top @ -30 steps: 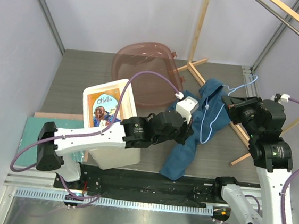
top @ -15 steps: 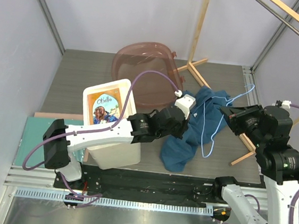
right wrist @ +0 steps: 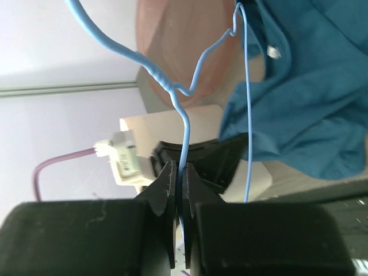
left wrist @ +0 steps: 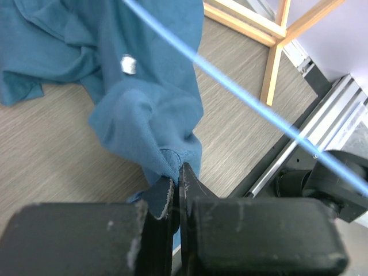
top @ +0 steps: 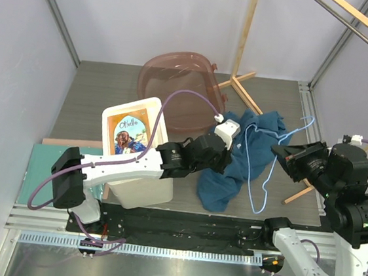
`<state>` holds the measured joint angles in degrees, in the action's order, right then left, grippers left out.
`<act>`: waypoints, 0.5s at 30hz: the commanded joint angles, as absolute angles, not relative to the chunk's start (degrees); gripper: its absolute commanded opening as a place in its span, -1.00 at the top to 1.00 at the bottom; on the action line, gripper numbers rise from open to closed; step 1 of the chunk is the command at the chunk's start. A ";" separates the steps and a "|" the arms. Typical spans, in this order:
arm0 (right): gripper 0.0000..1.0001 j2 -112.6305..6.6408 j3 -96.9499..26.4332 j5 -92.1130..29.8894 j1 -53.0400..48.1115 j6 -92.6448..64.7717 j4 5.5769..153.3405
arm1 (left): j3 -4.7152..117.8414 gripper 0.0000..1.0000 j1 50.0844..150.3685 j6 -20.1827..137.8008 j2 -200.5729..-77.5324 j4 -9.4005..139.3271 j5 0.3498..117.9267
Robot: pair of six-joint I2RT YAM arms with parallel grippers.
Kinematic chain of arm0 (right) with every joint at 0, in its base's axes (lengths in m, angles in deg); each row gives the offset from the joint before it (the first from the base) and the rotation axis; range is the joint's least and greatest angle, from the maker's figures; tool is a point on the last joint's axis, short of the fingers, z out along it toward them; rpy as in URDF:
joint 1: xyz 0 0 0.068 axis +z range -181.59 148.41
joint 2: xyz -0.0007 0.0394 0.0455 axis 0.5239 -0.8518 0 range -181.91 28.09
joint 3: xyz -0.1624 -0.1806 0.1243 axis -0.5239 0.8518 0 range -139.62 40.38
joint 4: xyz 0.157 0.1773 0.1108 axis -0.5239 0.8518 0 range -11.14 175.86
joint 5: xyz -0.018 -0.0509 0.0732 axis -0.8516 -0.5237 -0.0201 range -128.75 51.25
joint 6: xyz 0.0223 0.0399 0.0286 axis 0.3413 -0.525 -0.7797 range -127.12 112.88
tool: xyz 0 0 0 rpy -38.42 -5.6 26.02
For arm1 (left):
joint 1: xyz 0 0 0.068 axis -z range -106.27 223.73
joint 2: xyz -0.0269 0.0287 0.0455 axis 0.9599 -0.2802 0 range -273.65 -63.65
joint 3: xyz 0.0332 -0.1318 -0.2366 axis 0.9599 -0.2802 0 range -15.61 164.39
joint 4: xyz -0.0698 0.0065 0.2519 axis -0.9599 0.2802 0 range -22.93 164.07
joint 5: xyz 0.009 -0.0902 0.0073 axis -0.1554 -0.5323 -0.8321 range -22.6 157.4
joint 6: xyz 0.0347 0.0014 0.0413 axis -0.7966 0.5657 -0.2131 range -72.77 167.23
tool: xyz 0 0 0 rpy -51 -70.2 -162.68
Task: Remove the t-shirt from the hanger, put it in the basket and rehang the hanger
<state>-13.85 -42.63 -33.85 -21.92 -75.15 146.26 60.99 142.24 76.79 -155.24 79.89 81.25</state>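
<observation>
The t-shirt (top: 232, 173) lies crumpled on the table (top: 109, 97) between the two arms, just right of the white box (top: 140, 150). The left hand (left wrist: 177, 172) is clenched on a small fold of its cloth, lifting that fold into a peak. The right hand (right wrist: 179, 169) is clenched on the hanger (right wrist: 184, 123), pinching one wire just below the twisted neck. The hook points up and away.

From above, much of the wire loop shows bare over and beside the shirt. In the right wrist view one wire runs up to the collar by the white tag (right wrist: 274, 52), but the hanger is fully free of the shirt.

The shirt is light, soft and limp. It will stretch and trail rather than resist, so a pinch of bunched fabric near the collar should hold better than a single layer. The hanger is thin, springy and smooth. It may twist or slip between flat fingers, so the stiffer neck is the sound place to hold it.
</observation>
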 commanded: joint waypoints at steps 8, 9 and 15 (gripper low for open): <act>0.98 -8.74 -35.73 -30.22 -21.57 -71.11 154.71 | 55.32 1.00 142.11 76.94 -149.69 73.22 80.93; 0.98 -8.91 -37.65 -31.01 -21.57 -70.32 153.84 | 55.32 1.00 142.11 77.20 -149.69 73.39 80.76; 0.98 -6.28 -34.18 -31.11 -21.57 -63.64 137.62 | 53.22 1.00 142.11 80.10 -150.04 72.34 76.37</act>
<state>-8.36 -35.92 -31.11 -21.90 -68.24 151.16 54.74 142.22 77.77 -151.85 76.30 79.26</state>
